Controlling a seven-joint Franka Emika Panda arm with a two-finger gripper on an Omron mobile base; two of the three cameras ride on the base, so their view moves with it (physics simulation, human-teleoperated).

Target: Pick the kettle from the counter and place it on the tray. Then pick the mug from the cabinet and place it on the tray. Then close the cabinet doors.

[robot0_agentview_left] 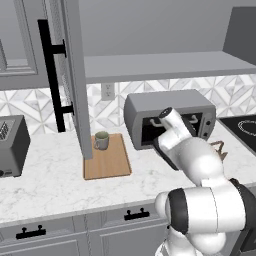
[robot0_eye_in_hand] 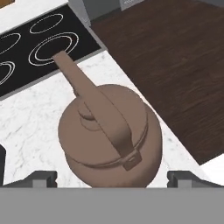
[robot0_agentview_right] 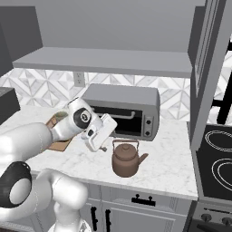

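Pincer (robot0_eye_in_hand: 112, 177) hung wide open just left of the kettle (robot0_eye_in_hand: 109, 135) near the table's (robot0_agentview_right: 172, 167) front edge; rigid, probably weighty, best grasped by its arched handle (robot0_eye_in_hand: 109, 118).

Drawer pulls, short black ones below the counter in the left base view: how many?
2. One pull sits at lower left on the drawer front, the other pull near the middle beside the arm. The arm covers the drawers further right, so more may be hidden.

Kettle (robot0_eye_in_hand: 109, 135) matt brown; tray (robot0_agentview_left: 106, 159) light wood; counter (robot0_agentview_right: 172, 163) white marble-look.
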